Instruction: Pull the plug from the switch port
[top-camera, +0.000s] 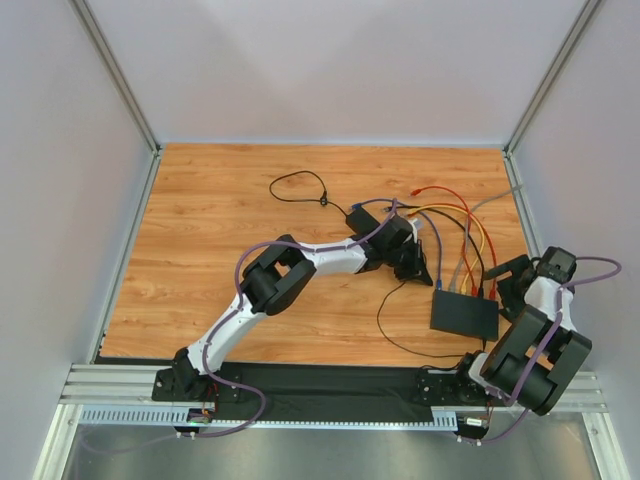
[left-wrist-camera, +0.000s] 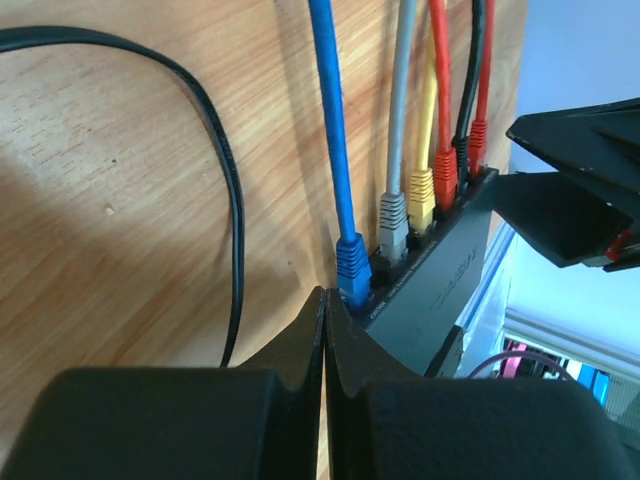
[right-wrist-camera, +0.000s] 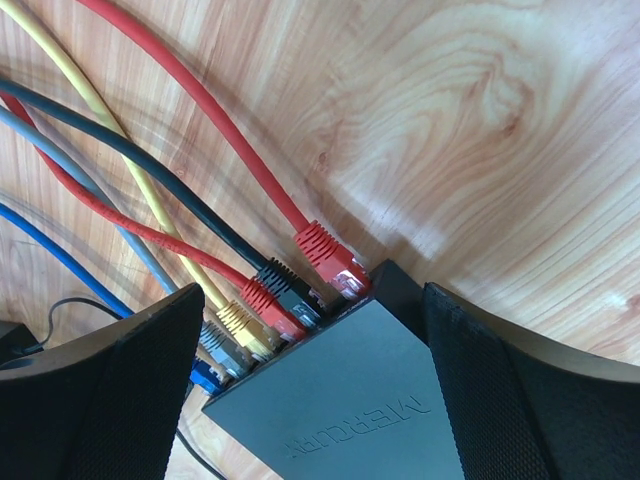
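From above, the switch (top-camera: 465, 315) is seen lying flat near the right near corner of the surface (top-camera: 220, 220). Its sockets are turned toward the far edge, and a fan of coloured cables (top-camera: 455, 215) runs away from them. The left tool (top-camera: 415, 268) is reached across to the socket side. The right tool (top-camera: 505, 283) is held at the switch's right end.

In the left wrist view, this tool's fingers (left-wrist-camera: 285, 340) are pressed together tip to tip, with nothing visible between them. The tips lie just beside the blue plug (left-wrist-camera: 352, 265), the end one of the row. A grey plug (left-wrist-camera: 392, 215) and a yellow plug (left-wrist-camera: 420, 190) are seated next to it.

In the right wrist view, the right tool is spread wide to either side of the switch's corner and nothing is gripped. Whether the box is touched cannot be told.

The blue plug is judged to be the one aimed at. A closed tool cannot take it, so the jaws would best be parted and set around the plug body with the latch tab pressed down. The pull should be made straight along the cable. The switch should be braced by the right tool so that it is not dragged along.
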